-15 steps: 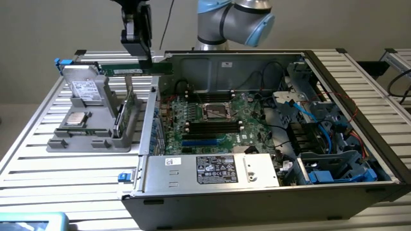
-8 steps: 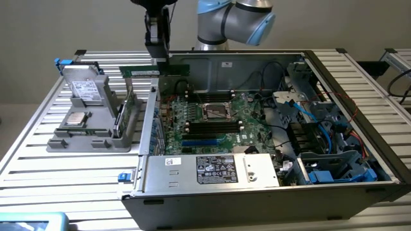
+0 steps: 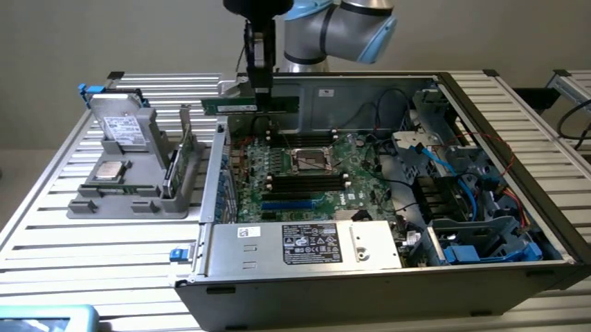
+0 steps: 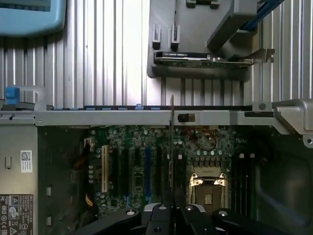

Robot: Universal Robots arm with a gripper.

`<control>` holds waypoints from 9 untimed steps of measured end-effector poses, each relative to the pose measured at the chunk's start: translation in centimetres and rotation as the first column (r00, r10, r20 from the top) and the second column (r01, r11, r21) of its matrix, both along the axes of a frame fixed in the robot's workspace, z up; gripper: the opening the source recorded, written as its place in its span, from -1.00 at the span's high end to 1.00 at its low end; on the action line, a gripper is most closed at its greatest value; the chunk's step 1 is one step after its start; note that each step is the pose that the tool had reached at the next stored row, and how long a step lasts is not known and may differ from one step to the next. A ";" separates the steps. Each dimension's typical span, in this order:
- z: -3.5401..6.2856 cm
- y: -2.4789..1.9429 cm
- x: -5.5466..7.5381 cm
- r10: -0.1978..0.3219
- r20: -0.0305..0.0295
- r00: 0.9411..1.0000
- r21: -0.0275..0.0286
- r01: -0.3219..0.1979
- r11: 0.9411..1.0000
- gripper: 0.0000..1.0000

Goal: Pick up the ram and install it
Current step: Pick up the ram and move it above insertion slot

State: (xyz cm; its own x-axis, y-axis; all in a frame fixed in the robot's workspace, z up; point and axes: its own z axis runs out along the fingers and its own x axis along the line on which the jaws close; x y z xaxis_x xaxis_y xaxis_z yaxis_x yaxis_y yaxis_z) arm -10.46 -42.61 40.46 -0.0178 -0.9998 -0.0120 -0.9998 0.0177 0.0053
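Note:
The ram (image 3: pixel 251 105) is a thin green stick with a small white label. It hangs level above the rear of the open computer case, and my gripper (image 3: pixel 261 91) is shut on its upper edge. In the wrist view the ram (image 4: pixel 171 147) appears edge-on as a thin line running out from my gripper (image 4: pixel 172 208) over the motherboard (image 4: pixel 132 166). Black memory slots (image 3: pixel 305 181) lie on the motherboard (image 3: pixel 360 155) beside the processor socket (image 3: pixel 312 160), well below the stick. The ram touches nothing but the gripper.
A grey parts holder (image 3: pixel 129 176) with a drive and a card stands at the exterior view's left, outside the case wall (image 3: pixel 214 173). The power supply (image 3: pixel 309 243) fills the case front. Cables and blue drive bays (image 3: pixel 461 200) crowd the exterior view's right. A blue object (image 3: pixel 46 319) lies at the near corner.

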 end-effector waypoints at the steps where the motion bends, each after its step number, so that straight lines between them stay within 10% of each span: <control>1: -0.08 0.04 0.5 0.000 0.000 1.000 0.000 0.000 1.000 0.75; 9: -0.59 0.35 4.1 0.000 0.000 1.000 -0.002 0.000 1.000 0.75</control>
